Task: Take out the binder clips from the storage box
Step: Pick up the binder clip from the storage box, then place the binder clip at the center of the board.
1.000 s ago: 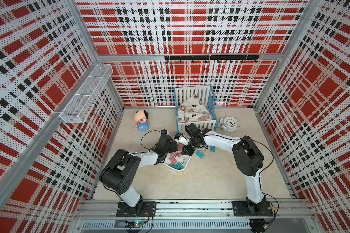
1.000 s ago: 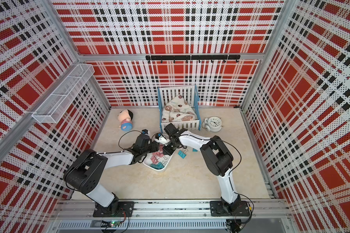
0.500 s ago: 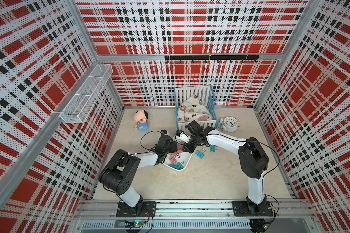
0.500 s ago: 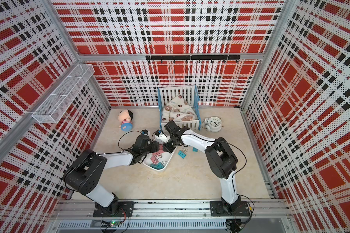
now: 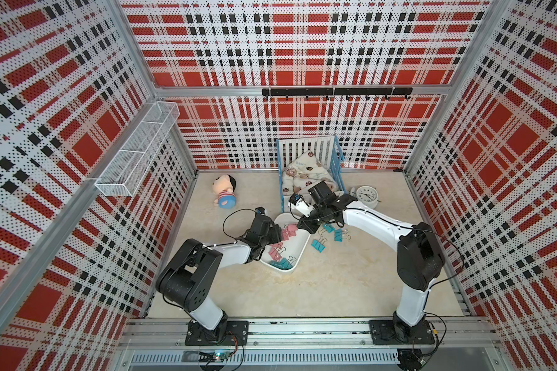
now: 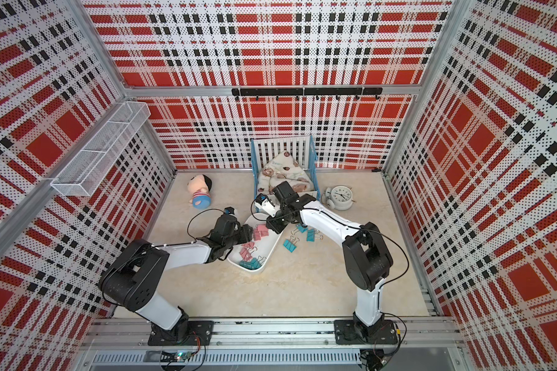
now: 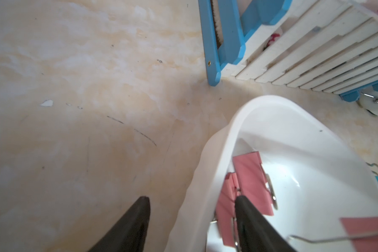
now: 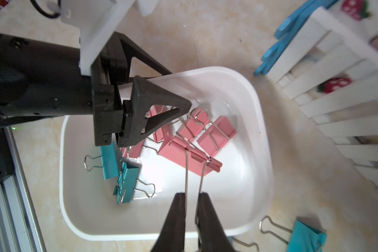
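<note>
The white storage box [image 5: 298, 257] [image 6: 272, 253] lies on the floor between my arms, with pink and teal binder clips inside. My right gripper [image 8: 191, 195] [image 5: 303, 225] is shut on the two wire handles of a pink binder clip [image 8: 190, 156] that hangs over the box's floor. My left gripper [image 7: 192, 199] [image 5: 278, 236] is part open astride the box's wall [image 7: 205, 165], one finger inside and one outside. Teal clips [image 8: 127, 181] sit at the box's near end. Three more teal clips [image 5: 318, 244] [image 5: 338, 234] [image 5: 328, 228] lie on the floor outside, to the right.
A white-and-blue crib [image 5: 309, 167] with a blanket stands just behind the box. An alarm clock [image 5: 367, 194] sits to the right of the crib and a doll [image 5: 225, 192] lies at the back left. A wire-mesh basket [image 5: 135, 154] hangs on the left wall.
The right arm's elbow has swung out to the right while its gripper stays over the box's far end. The left arm has not moved.
</note>
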Robot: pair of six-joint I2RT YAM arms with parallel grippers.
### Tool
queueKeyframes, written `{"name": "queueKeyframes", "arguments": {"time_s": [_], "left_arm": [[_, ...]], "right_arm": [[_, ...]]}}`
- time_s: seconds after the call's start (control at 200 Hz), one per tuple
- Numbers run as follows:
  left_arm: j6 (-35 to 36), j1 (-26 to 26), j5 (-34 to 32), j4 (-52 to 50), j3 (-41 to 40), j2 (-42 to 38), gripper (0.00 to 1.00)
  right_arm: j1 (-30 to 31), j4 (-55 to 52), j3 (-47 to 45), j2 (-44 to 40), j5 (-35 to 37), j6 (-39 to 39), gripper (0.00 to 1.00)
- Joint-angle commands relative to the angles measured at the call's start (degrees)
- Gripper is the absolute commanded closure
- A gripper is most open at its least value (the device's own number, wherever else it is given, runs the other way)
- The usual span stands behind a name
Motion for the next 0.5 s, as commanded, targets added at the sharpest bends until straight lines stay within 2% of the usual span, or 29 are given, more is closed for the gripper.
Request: {"name": "queueKeyframes", "arguments": {"time_s": [0.0, 0.246, 0.496], "left_arm": [[0.3, 0.2, 0.2, -1.2, -0.9, -0.9, 0.32], [0.6, 0.4, 0.3, -0.9, -1.0, -0.8, 0.32], [0.8, 0.6, 0.9, -0.5, -1.2, -0.3, 0.32]], "right_arm": [[-2.9, -0.3, -1.6, -5.3, 2.8, -0.3, 0.96], [-10.8, -1.1, -6.9, -11.8, 6.9, 0.6, 0.95], [-17.2, -1.8, -11.5, -13.7, 9.4, 1.1, 0.95]]}}
